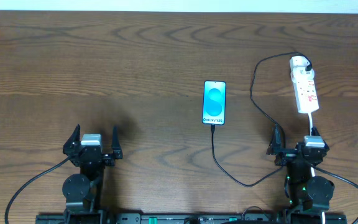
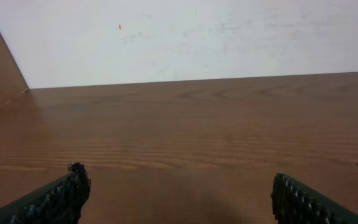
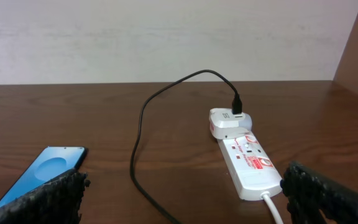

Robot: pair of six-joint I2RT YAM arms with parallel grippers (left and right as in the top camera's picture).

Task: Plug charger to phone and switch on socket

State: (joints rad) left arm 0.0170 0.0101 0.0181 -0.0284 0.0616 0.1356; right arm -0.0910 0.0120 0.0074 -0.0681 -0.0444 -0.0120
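A wide brown wooden table (image 1: 135, 50) seen from above, with two robot arms at its near edge.

The left gripper (image 1: 95, 138) has its jaws spread wide and holds nothing. Only bare wood lies ahead of it, and every task item is well off to its right.

The right gripper (image 1: 295, 140) is also spread wide and empty.

Just ahead of the right gripper, slightly to its right, lies a long white power strip (image 3: 247, 162) with red switch markings. Its white cord (image 3: 273, 208) runs back toward the gripper.

Ahead of the right gripper and to its left, a smartphone (image 1: 214, 102) lies flat, screen up, showing light blue with the text "Galaxy S25+".

A thin black charger cable (image 1: 213, 143) leaves a white adapter block (image 3: 227, 123) seated in the far end of the strip. It loops left, passes close by the right gripper, curves along the near side of the table and rises to the phone's near edge.

The cable's small plug (image 1: 213, 126) meets that edge, so the phone end looks already connected, though the view is too small to confirm that it is fully seated.

The strip's switches are too small to tell whether they are on or off. Judging from this, the switching step is probably what remains, and the right gripper is the one placed for it.
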